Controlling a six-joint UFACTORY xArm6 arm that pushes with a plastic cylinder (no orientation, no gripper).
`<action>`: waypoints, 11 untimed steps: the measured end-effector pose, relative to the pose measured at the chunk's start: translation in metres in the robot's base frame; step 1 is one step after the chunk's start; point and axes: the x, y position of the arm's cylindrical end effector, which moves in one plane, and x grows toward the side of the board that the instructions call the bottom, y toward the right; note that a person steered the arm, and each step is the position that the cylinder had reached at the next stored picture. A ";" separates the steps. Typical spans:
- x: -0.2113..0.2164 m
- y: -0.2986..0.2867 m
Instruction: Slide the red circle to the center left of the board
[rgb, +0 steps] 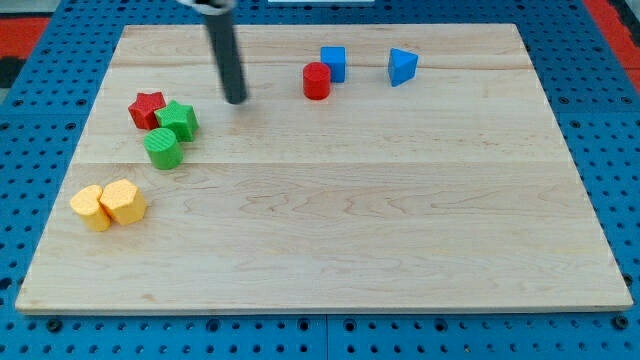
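Red circle (317, 81), upright beside blue cube (333, 63)

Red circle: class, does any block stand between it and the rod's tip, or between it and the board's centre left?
Nothing lies between my tip and the red circle, only bare board. Towards the centre left, the red star, green star and green cylinder cluster near that area and may obstruct the slide.
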 end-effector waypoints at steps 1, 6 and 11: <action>0.037 0.064; -0.036 0.056; -0.051 -0.103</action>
